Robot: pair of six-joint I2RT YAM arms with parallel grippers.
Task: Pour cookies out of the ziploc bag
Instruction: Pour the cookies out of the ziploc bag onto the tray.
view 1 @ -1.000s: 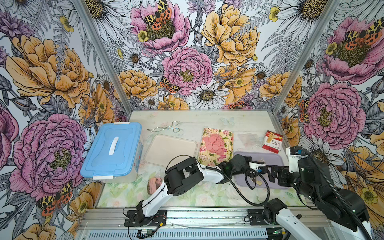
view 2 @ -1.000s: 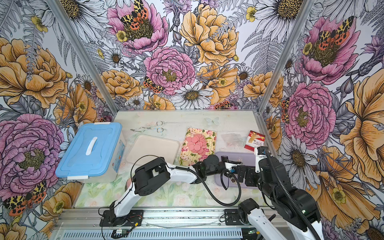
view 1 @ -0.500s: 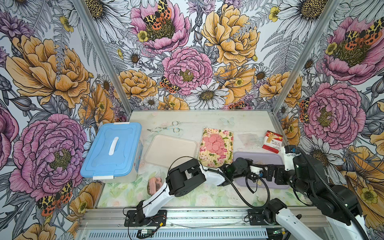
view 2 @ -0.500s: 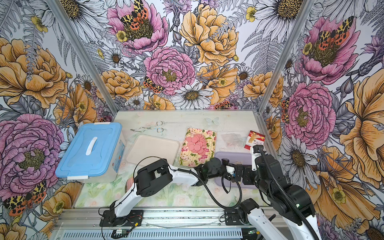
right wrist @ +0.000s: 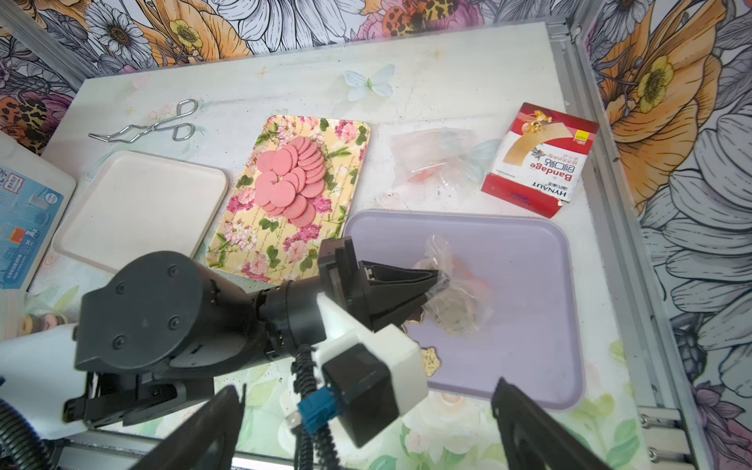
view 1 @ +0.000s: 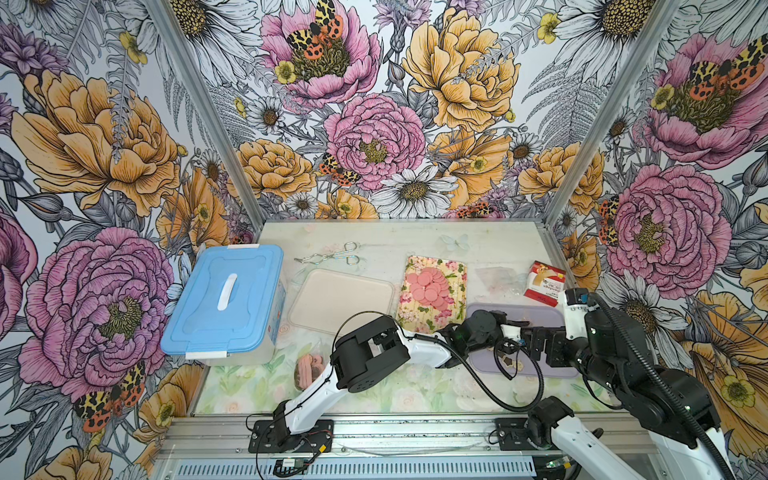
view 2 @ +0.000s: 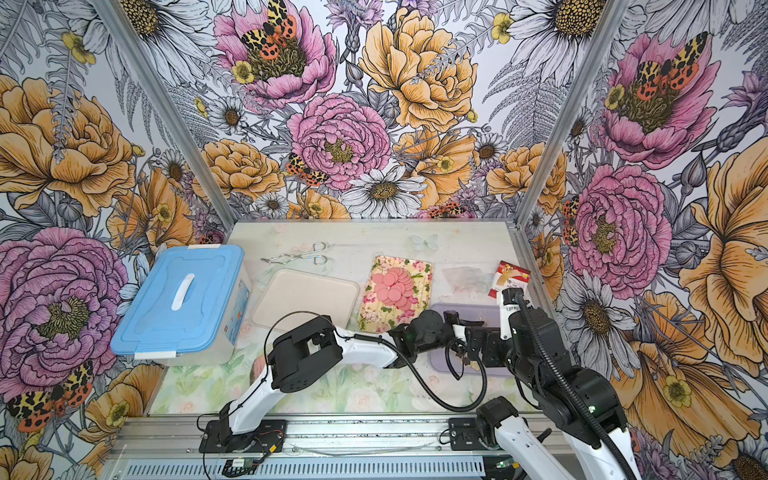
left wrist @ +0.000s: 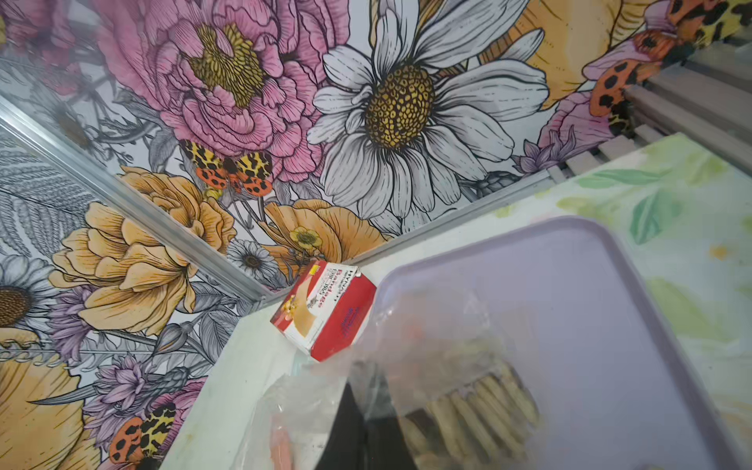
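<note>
Nearest, the right gripper (right wrist: pixel 366 388) hangs with its jaws spread wide and nothing between them, just short of the near edge of the lavender tray (right wrist: pixel 529 325). At the near left of the tabletop (view 1: pixel 374 390) a second small bag of ring-centred cookies (view 1: pixel 309 368) lies partly behind the left arm. Over the tray, the left gripper (right wrist: pixel 431 285) is clamped tight on a fold of the clear ziploc bag (right wrist: pixel 455 301), which sags onto the tray with beige star-flower cookies (left wrist: pixel 480 403) stacked inside. A few loose star cookies (right wrist: pixel 430 361) already lie on the tray, just beside the bag. To pour well, I judge the bag should be lifted by its closed end so that the mouth faces down above the middle of the tray. It should then be shaken gently, with the free right gripper ready to pinch a corner if the plastic collapses. Which end is pinched, and whether the seal is open, cannot be made out through the crumpled film. Farther back, pink discs (right wrist: pixel 291 179) fill the floral tray (right wrist: pixel 244 228), left of an empty bag (right wrist: pixel 431 162) and a bandage box (right wrist: pixel 537 162).
</note>
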